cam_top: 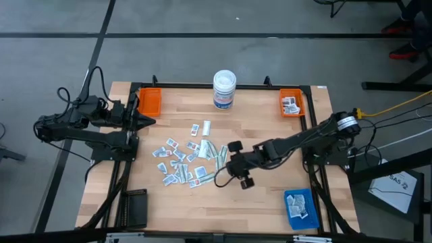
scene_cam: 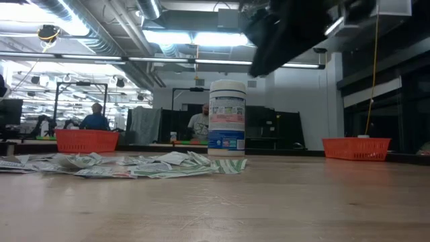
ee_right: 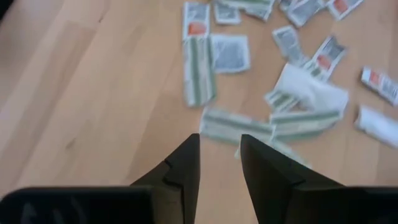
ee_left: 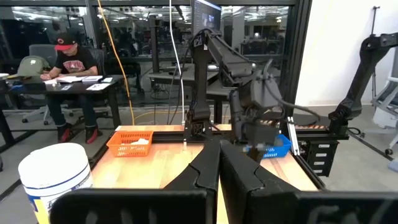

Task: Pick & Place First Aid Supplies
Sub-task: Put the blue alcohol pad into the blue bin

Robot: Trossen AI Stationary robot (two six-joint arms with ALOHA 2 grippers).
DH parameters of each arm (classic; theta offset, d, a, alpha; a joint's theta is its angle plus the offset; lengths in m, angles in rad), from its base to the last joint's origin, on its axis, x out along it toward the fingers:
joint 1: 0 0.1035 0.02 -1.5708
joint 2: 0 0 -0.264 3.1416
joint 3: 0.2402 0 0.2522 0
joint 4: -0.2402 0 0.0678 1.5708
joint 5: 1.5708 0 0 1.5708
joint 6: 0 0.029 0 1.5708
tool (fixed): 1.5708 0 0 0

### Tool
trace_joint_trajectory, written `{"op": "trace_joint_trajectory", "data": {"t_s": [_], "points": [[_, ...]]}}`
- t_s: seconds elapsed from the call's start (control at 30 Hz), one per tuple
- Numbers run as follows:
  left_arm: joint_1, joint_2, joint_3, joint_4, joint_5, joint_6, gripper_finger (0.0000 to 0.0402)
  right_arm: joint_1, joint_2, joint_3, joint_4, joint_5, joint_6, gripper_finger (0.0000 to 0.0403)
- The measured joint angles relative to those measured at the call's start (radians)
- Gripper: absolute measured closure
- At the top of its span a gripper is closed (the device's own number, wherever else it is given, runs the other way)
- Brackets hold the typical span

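The first aid supplies (cam_top: 183, 162) lie scattered flat on the wooden table, left of its middle: small white packets and pale greenish strips. In the low view they form a flat heap (scene_cam: 134, 165). My right gripper (cam_top: 221, 167) hovers above the heap's right edge, open by a narrow gap. In its wrist view the fingertips (ee_right: 219, 146) point down at greenish strips (ee_right: 239, 126) and touch nothing. My left gripper (cam_top: 152, 121) waits at the table's left edge, shut (ee_left: 219, 152), beside an orange tray (cam_top: 150, 101).
A white round tub with a blue label (cam_top: 224, 90) stands at the far edge. At the far right, an orange tray (cam_top: 292, 103) holds a few packets. A blue tray (cam_top: 300, 206) at the near right holds several. People sit in the room beyond.
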Motion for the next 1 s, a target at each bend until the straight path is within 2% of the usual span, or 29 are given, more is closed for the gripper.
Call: {"op": "trace_joint_trajectory", "data": {"t_s": [0.3,0.57,0.8,1.0], "points": [[0.000,0.000,0.000,0.000,0.000,0.000,0.0397,-0.074,0.128,0.000,0.246,-0.013,-0.093,0.0287],[0.000,0.000,0.000,0.000,0.000,0.000,0.0398,-0.104,0.224,0.000,0.390,-0.021,-0.148,0.0287],[0.000,0.000,0.000,0.000,0.000,0.000,0.0398,-0.114,0.312,0.000,0.545,-0.144,-0.151,0.0287],[0.000,0.000,0.000,0.000,0.000,0.000,0.0398,-0.129,0.365,0.000,0.648,-0.152,-0.152,0.0287]]}}
